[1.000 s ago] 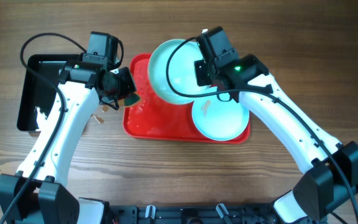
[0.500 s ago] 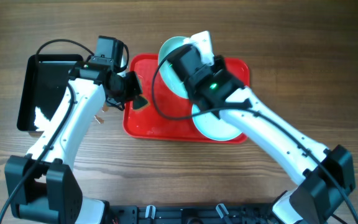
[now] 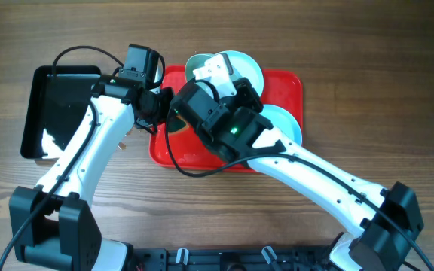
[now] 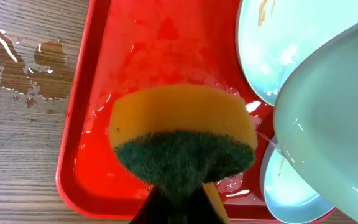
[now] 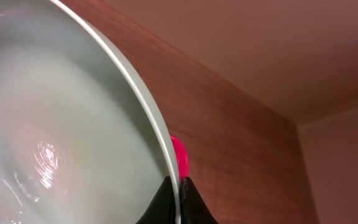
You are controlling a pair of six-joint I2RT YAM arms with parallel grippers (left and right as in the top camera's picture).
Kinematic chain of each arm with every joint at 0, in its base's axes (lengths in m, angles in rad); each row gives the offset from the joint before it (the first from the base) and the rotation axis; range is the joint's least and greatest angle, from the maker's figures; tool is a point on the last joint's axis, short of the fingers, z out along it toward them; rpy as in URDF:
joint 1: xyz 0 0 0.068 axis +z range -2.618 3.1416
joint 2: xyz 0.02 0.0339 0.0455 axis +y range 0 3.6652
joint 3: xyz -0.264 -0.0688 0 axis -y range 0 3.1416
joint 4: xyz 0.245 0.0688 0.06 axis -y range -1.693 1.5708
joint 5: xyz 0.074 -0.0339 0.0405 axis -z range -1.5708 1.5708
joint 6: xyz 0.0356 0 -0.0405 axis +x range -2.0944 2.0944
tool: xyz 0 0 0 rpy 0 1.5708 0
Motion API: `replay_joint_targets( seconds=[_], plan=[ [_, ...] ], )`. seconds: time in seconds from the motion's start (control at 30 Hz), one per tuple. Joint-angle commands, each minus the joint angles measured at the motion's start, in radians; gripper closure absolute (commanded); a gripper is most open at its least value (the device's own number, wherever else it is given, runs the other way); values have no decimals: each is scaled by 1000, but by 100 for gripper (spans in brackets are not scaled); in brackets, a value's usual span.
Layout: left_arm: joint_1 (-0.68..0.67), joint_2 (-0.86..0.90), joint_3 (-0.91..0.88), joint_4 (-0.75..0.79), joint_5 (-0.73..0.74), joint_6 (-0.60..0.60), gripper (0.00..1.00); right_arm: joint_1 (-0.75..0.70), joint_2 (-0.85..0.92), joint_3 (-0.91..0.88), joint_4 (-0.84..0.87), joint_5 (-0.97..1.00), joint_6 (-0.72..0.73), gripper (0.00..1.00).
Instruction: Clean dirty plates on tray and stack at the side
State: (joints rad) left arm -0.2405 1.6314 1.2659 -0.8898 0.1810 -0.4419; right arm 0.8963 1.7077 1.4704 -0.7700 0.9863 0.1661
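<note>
Right claw (image 5: 178, 184) pinches a pale mint plate (image 5: 55, 130) (wet, glossy) by its rim.

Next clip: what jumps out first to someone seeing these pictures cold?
The yellow-and-green sponge pinched in the left gripper, hanging over the wet red tray. Beside it, the right gripper clamps the rim of a tilted pale plate, raised above two smeared plates lying on the tray.
</note>
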Motion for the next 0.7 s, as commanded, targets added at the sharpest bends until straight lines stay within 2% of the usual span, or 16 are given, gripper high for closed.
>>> replay_joint_targets(
  seconds=[0.0, 0.67],
  plan=[
    [1, 5, -6, 3, -7, 18, 96, 2, -15, 22, -2, 55, -11, 96],
    [1, 80, -6, 4, -7, 18, 96, 3, -15, 20, -35, -48, 21, 96]
  ],
)
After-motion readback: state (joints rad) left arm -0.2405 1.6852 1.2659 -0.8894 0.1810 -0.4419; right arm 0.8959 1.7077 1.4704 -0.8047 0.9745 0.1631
